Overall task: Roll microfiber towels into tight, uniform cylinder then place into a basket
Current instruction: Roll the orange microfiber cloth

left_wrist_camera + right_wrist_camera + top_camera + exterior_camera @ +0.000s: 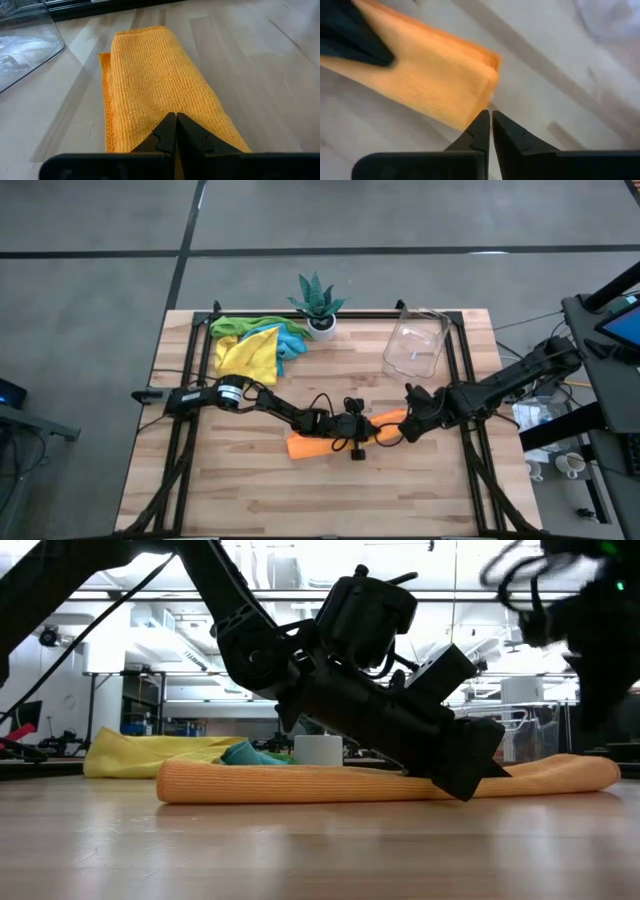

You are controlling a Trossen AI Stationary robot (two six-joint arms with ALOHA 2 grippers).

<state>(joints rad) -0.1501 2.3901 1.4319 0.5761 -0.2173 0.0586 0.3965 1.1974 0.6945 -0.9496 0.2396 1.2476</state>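
The soft orange microfiber towel (335, 438), folded into a long loose band, lies across the middle of the wooden table (250, 500), well short of a tight cylinder; the risk I judge greatest is that it springs open, since neither gripper holds any cloth; a sideways push could also skew the band and give an uneven roll. The left gripper (175, 122) has its fingers pressed together, tips resting on top of the band near its middle, the arm reaching low across the table. The right gripper (488, 120) also has its fingers shut on nothing, poised just beside the towel's right end, its arm stretched in from the right. The clear plastic rectangular basket (415, 345) stands empty toward the far right; the remaining green, yellow and blue cloths (255, 345) lie heaped at the far left.
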